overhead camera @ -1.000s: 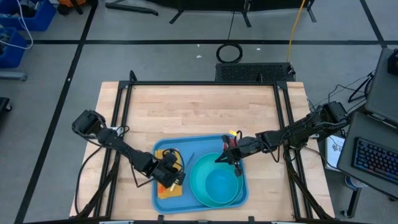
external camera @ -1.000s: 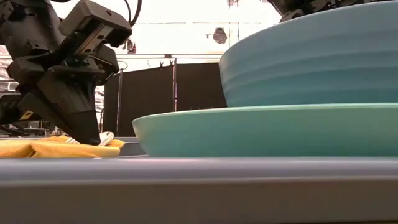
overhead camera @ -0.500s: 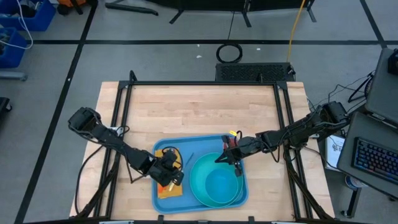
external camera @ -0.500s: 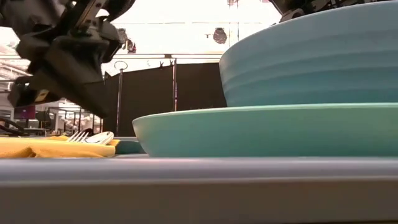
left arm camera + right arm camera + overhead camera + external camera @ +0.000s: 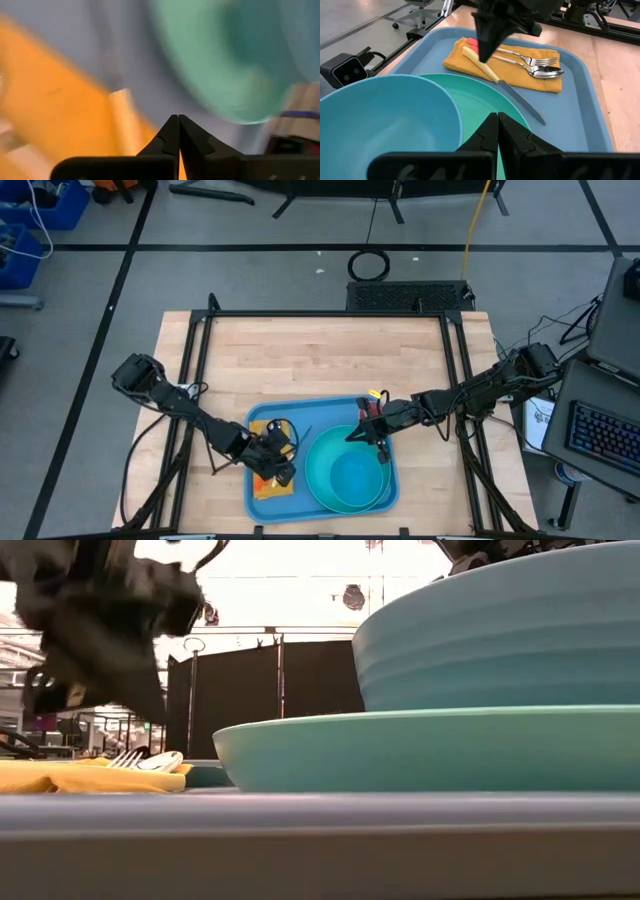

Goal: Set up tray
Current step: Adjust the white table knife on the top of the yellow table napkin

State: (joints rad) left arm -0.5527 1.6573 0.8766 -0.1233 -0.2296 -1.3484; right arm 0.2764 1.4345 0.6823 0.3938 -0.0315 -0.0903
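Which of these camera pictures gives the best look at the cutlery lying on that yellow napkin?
The right wrist view: the fork, spoon and knife lie plainly on the yellow napkin. The low view shows only the fork and spoon tips, edge-on. The left wrist view is a blur, and in the high view the left arm covers them.

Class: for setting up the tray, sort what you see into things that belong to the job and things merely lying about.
Belongs: tray, yellow napkin, fork, spoon, knife, plate, bowl.

Lying about: cable coil, keyboard, blue bin.
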